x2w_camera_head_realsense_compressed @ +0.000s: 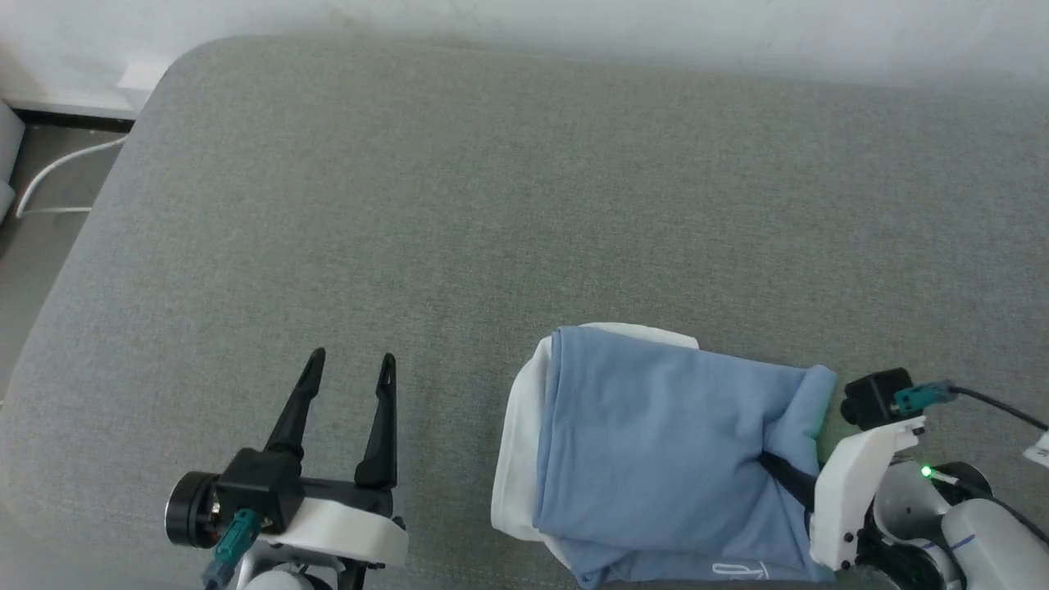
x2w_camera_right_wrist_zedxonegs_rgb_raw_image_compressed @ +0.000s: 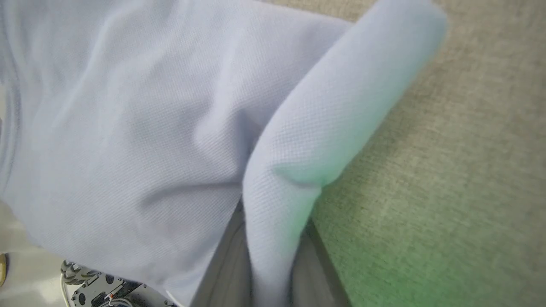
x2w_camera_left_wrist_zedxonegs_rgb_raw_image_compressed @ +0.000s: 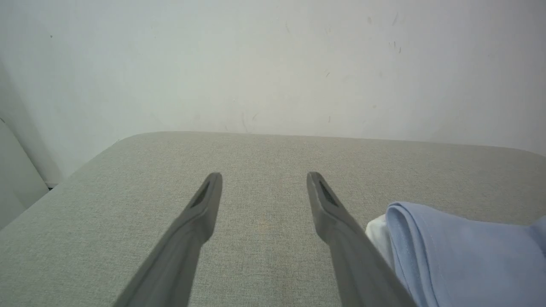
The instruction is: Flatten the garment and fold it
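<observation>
Your left gripper point(x2w_camera_head_realsense_compressed: 352, 356) hung over the grey padded surface point(x2w_camera_head_realsense_compressed: 524, 205) with its fingers spread wide and nothing between them, a little to the left of the cloth. That arm looked free to help, and bringing it over to the white edge would have been the sensible use of it.

The garment point(x2w_camera_head_realsense_compressed: 656, 442) lay folded into a rough rectangle near the edge closest to you, at the right of the head view. A white part point(x2w_camera_head_realsense_compressed: 516, 426) ran down its left side, blue cloth was doubled over the middle, and the small script logo point(x2w_camera_head_realsense_compressed: 737, 569) peeked out at the bottom. It was fairly flat and already folded, so I judged you were late in the job, at the folding or tidying stage.

At its right end, your right gripper point(x2w_camera_head_realsense_compressed: 787, 479) was clamped on a raised ridge of blue cloth. The right wrist view showed that ridge running down between the two fingers point(x2w_camera_right_wrist_zedxonegs_rgb_raw_image_compressed: 228, 273).

To do this step well, you needed a grip on one layer, not a whole wad. A slow pull to the right would have let the creases smooth out. A pull on a thick bunch would probably have dragged the whole packet instead.
</observation>
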{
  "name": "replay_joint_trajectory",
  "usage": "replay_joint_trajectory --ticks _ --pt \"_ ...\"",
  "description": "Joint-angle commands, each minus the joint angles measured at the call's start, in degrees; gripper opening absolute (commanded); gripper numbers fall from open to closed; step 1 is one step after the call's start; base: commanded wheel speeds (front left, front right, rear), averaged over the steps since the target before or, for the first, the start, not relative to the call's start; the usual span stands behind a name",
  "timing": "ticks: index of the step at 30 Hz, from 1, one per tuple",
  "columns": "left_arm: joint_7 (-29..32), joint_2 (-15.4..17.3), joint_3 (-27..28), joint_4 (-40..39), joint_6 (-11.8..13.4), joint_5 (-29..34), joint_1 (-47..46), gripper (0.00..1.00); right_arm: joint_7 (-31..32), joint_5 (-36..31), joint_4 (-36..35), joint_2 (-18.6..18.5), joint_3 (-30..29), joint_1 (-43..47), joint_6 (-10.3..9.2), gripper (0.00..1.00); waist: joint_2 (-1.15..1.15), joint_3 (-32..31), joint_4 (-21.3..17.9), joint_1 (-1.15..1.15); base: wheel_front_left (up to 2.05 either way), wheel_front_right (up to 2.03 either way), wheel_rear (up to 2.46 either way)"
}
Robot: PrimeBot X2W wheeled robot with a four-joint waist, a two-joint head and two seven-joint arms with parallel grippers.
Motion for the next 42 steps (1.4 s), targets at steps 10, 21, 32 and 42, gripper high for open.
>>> replay_joint_trajectory --ticks 10,21,32,42 --pt "-0.3 -0.1 -0.9 -0.2 -0.1 -0.6 -2.4 1.0 -5.7 -17.7 -3.3 -7.5 7.6 -10.0 -0.15 0.0 0.0 -1.0 -6.0 0.0 0.0 0.0 0.0" --pt "-0.3 -0.1 -6.5 -0.7 0.2 -0.2 -8.8 1.0 -2.3 -25.4 -6.3 -23.9 16.0 -24.1 -0.15 0.0 0.0 7.0 -17.7 0.0 0.0 0.0 0.0" --pt "-0.3 -0.1 -11.6 -3.1 0.0 2.1 -17.4 1.0 -12.2 -26.7 4.2 -35.2 8.0 -26.0 -0.15 0.0 0.0 18.6 -19.4 0.0 0.0 0.0 0.0" --pt "-0.3 -0.1 -12.8 -3.6 0.0 2.5 -20.4 1.0 -22.4 -31.5 18.0 -36.6 -4.1 -25.1 -0.15 0.0 0.0 24.9 -16.3 0.0 0.0 0.0 0.0"
